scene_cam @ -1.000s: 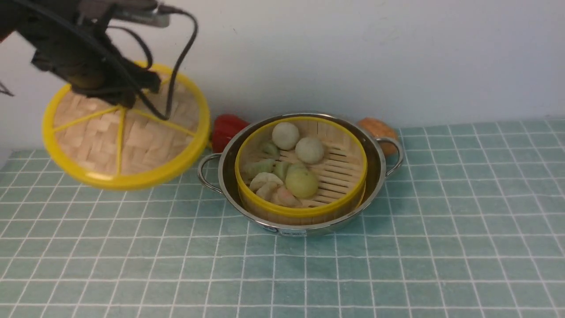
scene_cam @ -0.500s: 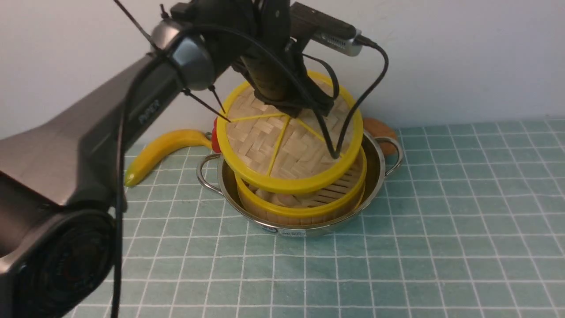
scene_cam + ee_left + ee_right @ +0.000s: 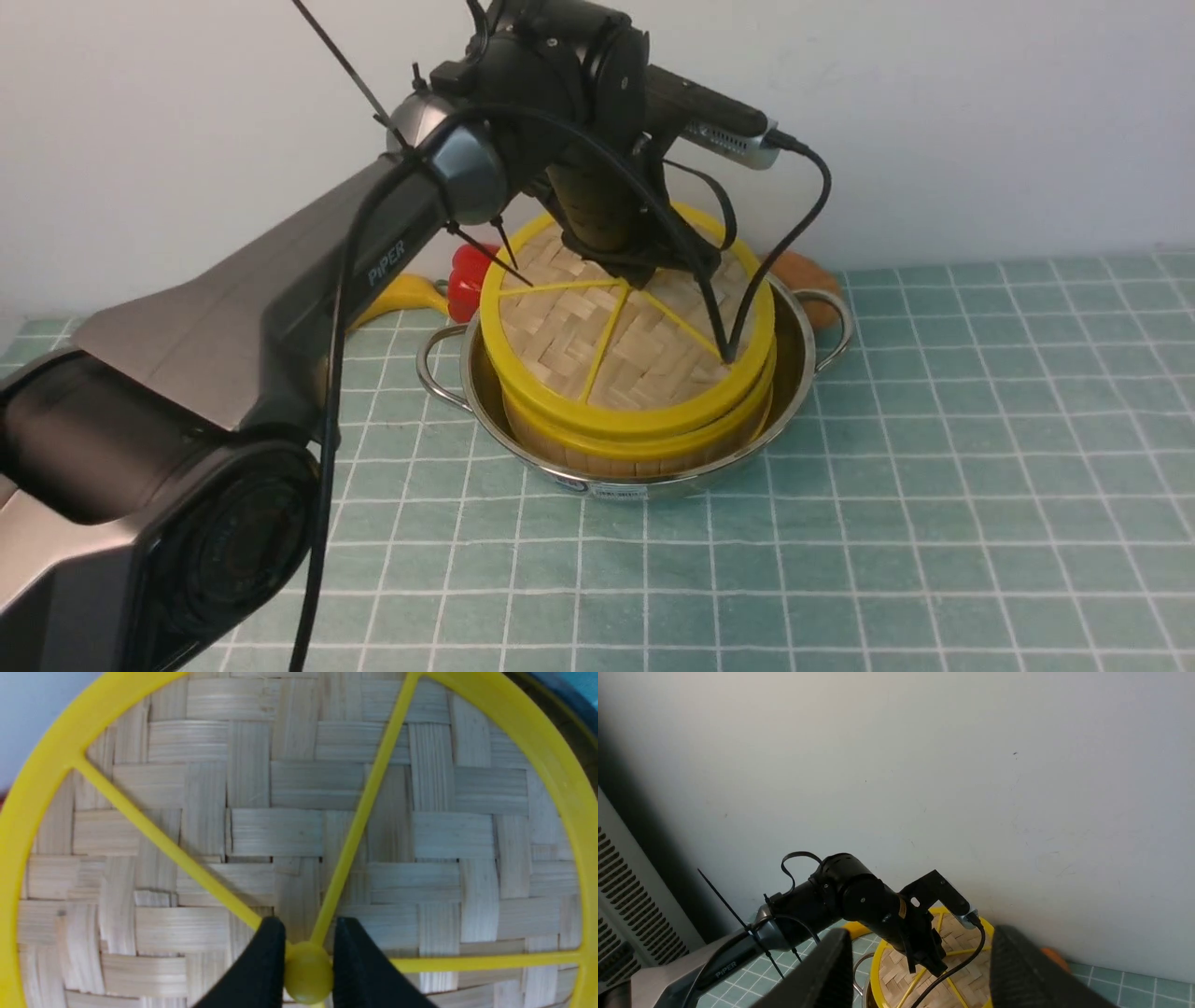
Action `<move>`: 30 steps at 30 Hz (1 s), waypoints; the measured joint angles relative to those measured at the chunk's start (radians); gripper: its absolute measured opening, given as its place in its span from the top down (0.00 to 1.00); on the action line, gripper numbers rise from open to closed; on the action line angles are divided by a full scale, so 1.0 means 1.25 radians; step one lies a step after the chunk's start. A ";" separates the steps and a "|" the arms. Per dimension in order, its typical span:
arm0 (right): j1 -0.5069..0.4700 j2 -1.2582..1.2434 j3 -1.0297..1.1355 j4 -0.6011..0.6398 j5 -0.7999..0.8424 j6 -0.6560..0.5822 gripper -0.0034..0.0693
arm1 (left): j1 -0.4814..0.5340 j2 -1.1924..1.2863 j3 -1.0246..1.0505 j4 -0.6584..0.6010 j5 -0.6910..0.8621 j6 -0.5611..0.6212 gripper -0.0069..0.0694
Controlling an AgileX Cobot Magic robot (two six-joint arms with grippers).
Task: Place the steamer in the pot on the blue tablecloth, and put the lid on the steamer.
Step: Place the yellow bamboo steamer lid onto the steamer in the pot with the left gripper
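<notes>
The lid [image 3: 616,355] hides the interior of the steamer [image 3: 644,453]. The left arm [image 3: 280,313] covers most of a yellow banana-like item [image 3: 406,291] and part of a red object [image 3: 464,280]. The pot [image 3: 794,359] conceals the near part of an orange-brown object [image 3: 805,273] on the far right. The pot's label [image 3: 621,492] is too small to read. In the left wrist view, the picture edges cut off the lid's rim.
</notes>
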 joint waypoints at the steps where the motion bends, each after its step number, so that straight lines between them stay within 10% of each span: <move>1: 0.000 0.000 0.000 0.000 0.000 0.000 0.40 | 0.000 0.001 0.000 -0.005 -0.002 0.000 0.75; 30: 0.000 0.000 0.000 0.002 0.000 0.000 0.40 | 0.000 0.020 -0.005 0.006 -0.023 0.000 0.75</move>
